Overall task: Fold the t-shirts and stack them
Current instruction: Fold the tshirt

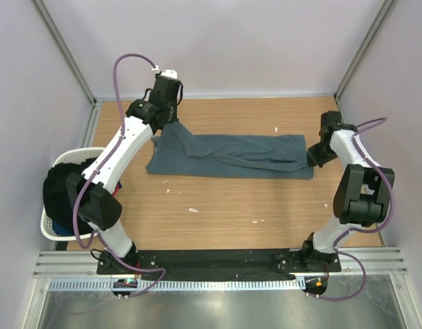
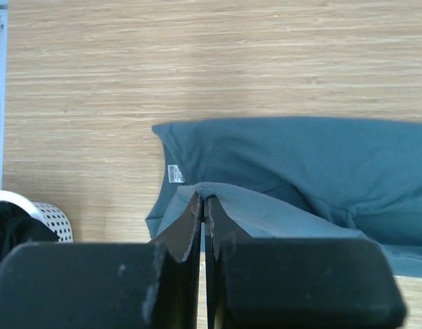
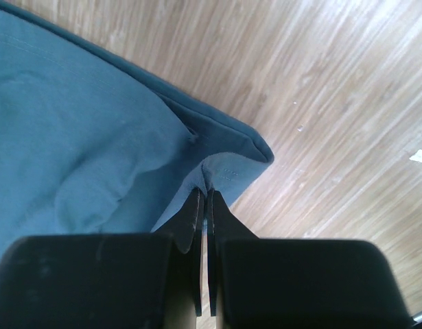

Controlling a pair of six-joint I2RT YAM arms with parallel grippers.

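Dark clothes are sitting in the basket (image 1: 47, 229) at far left. My left end effector (image 2: 204, 203) is pinching the blue-grey t-shirt (image 1: 238, 156) near its collar. The shirt is lying as a long strip across the tabletop (image 1: 217, 212), and my right end effector (image 3: 205, 195) is pinching its far corner. I'm judging this first fold half done, with nothing stacked yet.

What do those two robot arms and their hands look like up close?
The left arm and right arm have white tube-like segments joined by chunky black joints. A thin purple cable loops along each. The left hand and right hand are black blocks with two flat fingers tapering to thin, slightly worn tips.
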